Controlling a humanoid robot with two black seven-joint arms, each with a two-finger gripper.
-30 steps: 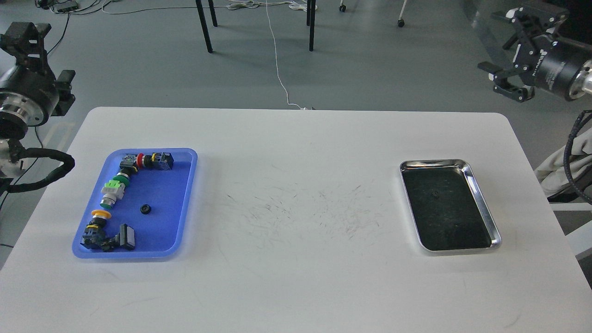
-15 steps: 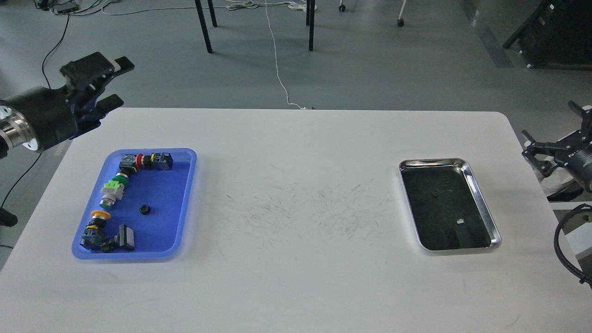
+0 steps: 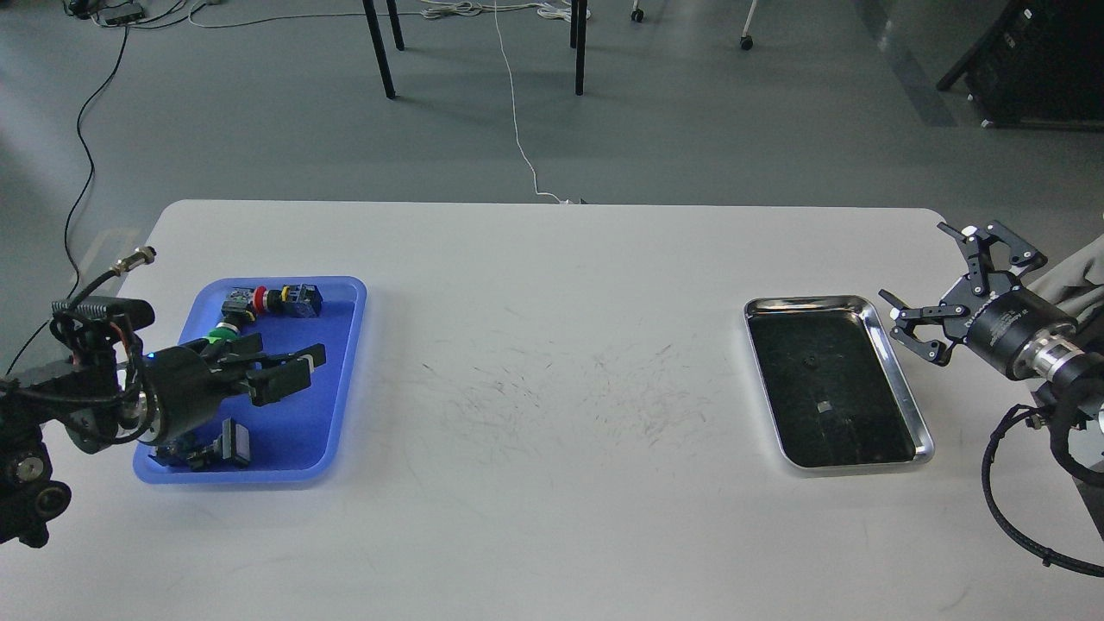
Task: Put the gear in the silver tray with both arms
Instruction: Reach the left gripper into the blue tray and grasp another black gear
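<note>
The silver tray (image 3: 902, 379) lies on the right side of the white table (image 3: 552, 483); its dark floor shows only small specks and reflections. My left gripper (image 3: 285, 369) hangs low over the middle of the blue tray (image 3: 335, 405), with its fingers apart. The small black gear is hidden under it. My right gripper (image 3: 931, 289) is open and empty, just beyond the silver tray's right rim near its far corner, pointing left.
Several push-button switches lie in the blue tray: a red one (image 3: 263, 299) at the back, a green one (image 3: 221, 333) and a black one (image 3: 226, 447) at the front. A scuffed patch (image 3: 569, 397) marks the table's middle. Chair legs and cables lie beyond the table.
My left gripper swung down from beyond the table's far left corner to low over the blue tray, covering the gear. My right gripper moved in from the right edge to beside the silver tray.
</note>
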